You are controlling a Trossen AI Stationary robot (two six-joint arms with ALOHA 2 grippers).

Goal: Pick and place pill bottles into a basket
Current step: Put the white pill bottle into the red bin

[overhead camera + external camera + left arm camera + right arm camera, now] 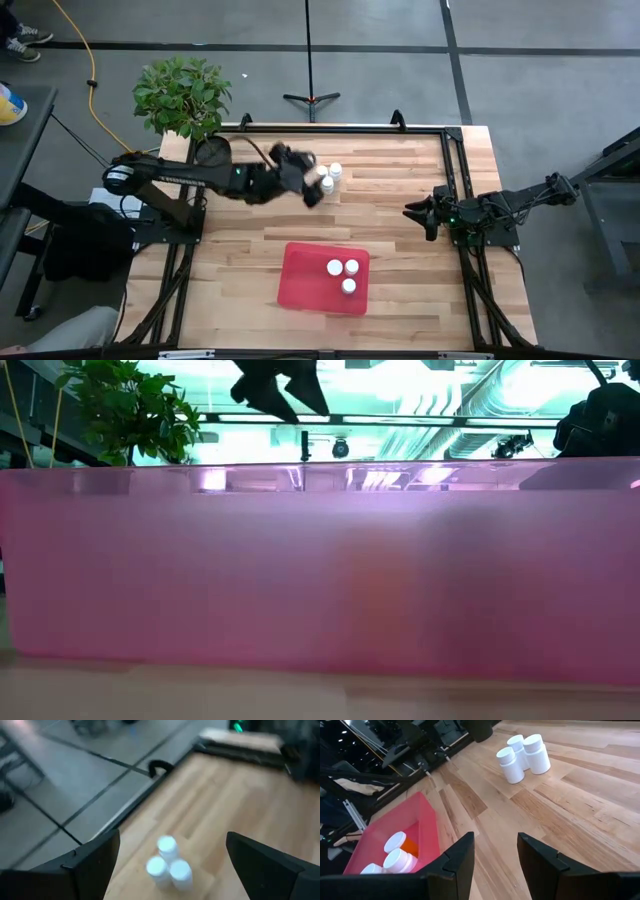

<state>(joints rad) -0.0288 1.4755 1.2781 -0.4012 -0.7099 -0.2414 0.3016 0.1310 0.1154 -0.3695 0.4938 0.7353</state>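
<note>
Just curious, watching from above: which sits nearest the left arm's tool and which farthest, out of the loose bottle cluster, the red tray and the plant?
From the left tool:
1. Loose pill bottles, right beside it.
2. Red tray, toward the table's front.
3. Plant, in the back-left corner.

Red basket [305, 270]; white-capped pill bottles [341, 273] inside (one body orange). Bench [400, 210]: pale striped wood planks. Potted plant [182, 95]: green leaves.

Even, bright light falls on the tabletop [400, 220] from above, with only soft, short shadows. The low view has a pink-cyan cast, and the red basket [320, 570] wall fills it, blurred. The left wrist view is soft with motion blur.
</note>
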